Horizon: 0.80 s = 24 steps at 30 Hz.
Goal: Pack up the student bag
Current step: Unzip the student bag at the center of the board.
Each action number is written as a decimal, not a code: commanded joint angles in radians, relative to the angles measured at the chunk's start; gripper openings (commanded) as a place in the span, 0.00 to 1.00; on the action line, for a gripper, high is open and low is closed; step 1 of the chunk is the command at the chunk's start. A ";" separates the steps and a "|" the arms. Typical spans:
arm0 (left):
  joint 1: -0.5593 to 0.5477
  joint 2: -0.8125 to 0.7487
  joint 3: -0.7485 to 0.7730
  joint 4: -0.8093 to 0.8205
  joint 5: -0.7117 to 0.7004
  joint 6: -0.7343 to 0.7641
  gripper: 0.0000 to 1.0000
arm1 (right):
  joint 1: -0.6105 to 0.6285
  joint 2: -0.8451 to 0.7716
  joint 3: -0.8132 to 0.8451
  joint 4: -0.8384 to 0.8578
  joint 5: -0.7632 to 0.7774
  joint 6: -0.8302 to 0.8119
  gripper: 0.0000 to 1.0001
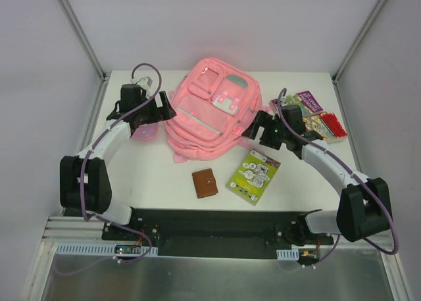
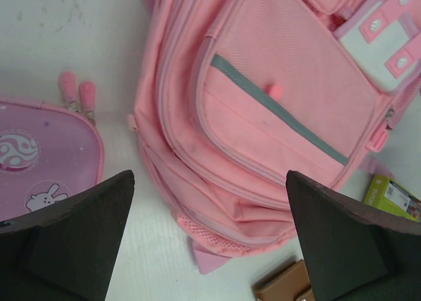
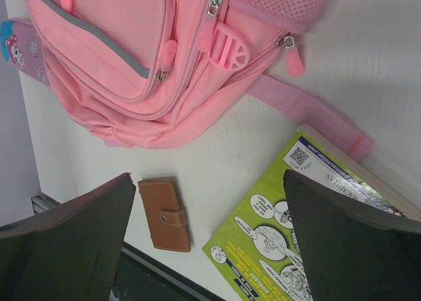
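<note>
The student bag (image 1: 209, 109) is a large pink backpack lying flat at the back middle of the table, front pockets up, with a grey reflective strip across one pocket. My left gripper (image 1: 166, 108) hovers at its left side, open and empty; the left wrist view shows the bag (image 2: 283, 110) filling the space ahead of the gripper (image 2: 210, 183). At the bag's right side my right gripper (image 1: 252, 127) is also open and empty. In the right wrist view the bag (image 3: 125, 58) lies above the gripper (image 3: 209, 179), its zipper pulls shut.
A small pink cartoon pencil case (image 1: 143, 131) lies under the left arm. A brown wallet (image 1: 204, 183) and a green comic book (image 1: 253, 176) lie in front of the bag. More books (image 1: 308, 105) and a red item (image 1: 333, 125) sit at the back right.
</note>
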State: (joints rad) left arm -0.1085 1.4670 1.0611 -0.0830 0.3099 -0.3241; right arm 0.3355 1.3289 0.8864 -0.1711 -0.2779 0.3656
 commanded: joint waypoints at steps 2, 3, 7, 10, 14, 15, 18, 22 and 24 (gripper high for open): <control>0.044 0.090 0.056 0.074 0.046 -0.032 0.99 | 0.014 -0.023 0.023 0.021 -0.021 0.029 0.96; 0.046 0.108 0.075 0.072 0.064 -0.029 0.99 | 0.014 -0.030 0.014 0.019 -0.015 0.029 0.96; 0.053 0.202 0.099 0.080 0.142 -0.059 0.99 | 0.014 -0.059 -0.009 0.018 -0.014 0.036 0.96; 0.053 0.292 0.126 0.118 0.234 -0.082 0.99 | 0.014 -0.071 -0.026 0.016 0.023 0.029 0.96; 0.052 0.328 0.097 0.126 0.193 -0.078 0.99 | 0.002 -0.008 -0.006 0.022 0.052 -0.081 0.96; 0.052 0.332 0.082 0.126 0.187 -0.075 0.99 | -0.004 0.012 0.005 0.009 0.066 -0.105 0.96; 0.052 0.332 0.048 0.132 0.164 -0.076 0.99 | -0.021 0.101 0.040 0.010 0.059 -0.200 0.97; 0.052 0.329 0.011 0.150 0.152 -0.101 0.95 | -0.029 0.190 0.082 0.053 0.088 -0.280 0.88; 0.052 0.313 -0.018 0.158 0.138 -0.107 0.94 | -0.027 0.248 0.118 0.077 0.065 -0.319 0.81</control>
State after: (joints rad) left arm -0.0555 1.8038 1.0904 0.0437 0.4629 -0.4065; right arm 0.3126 1.5135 0.9218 -0.1539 -0.2165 0.1699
